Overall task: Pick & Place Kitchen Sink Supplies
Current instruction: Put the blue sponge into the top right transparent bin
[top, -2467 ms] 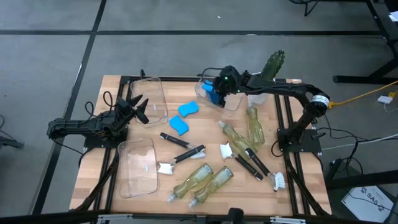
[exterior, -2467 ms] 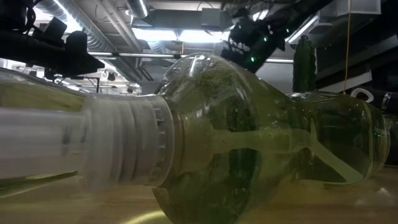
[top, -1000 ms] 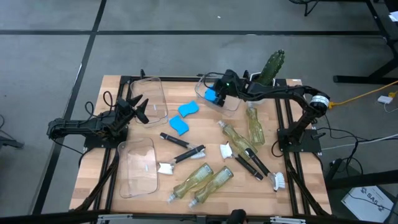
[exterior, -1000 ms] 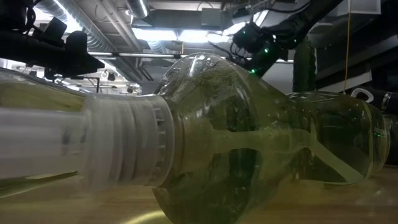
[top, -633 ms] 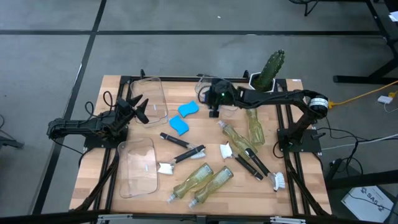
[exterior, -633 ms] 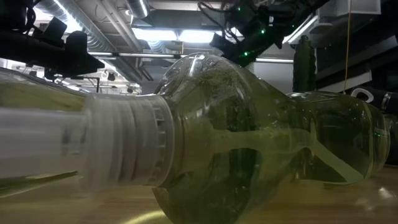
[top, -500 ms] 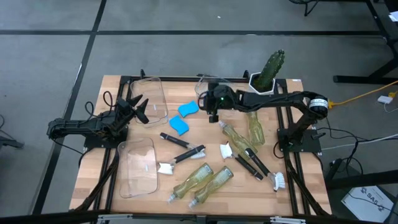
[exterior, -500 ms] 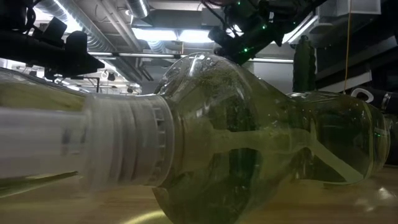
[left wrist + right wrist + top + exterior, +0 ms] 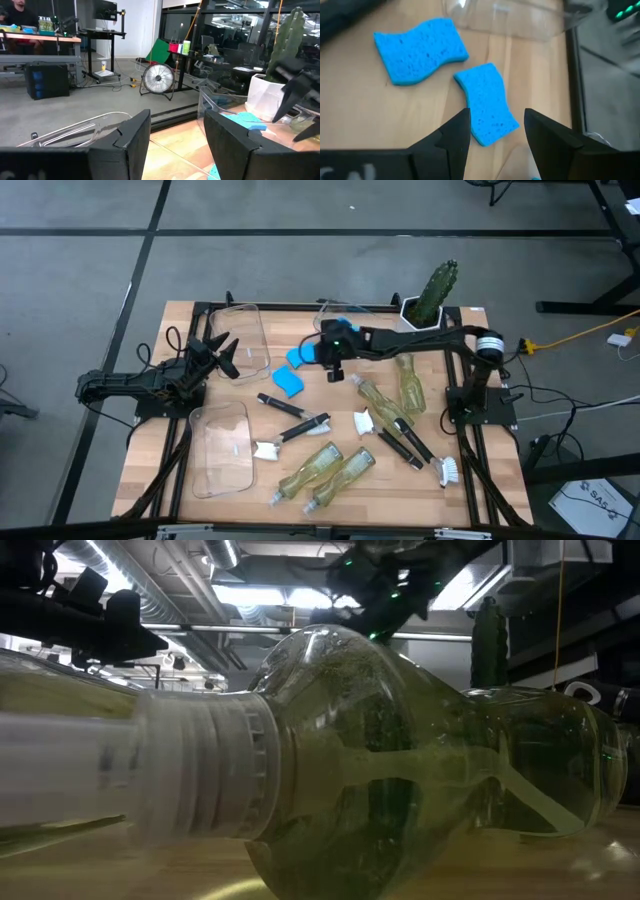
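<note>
Arm poses: right arm extended, left arm parked.

Right arm reaches from its base at the table's right side across the far half toward the centre, links nearly straight and low; right gripper [image 9: 331,366] points down near mid-table, fingers [image 9: 454,135] parted with a clear gap between them. Green light glows on its wrist. Left arm lies folded low along the table's left edge, forearm pointing toward the centre; left gripper [image 9: 222,352] sits at the left side, well apart from the right one, fingers [image 9: 131,134] spread wide, nothing between them.
</note>
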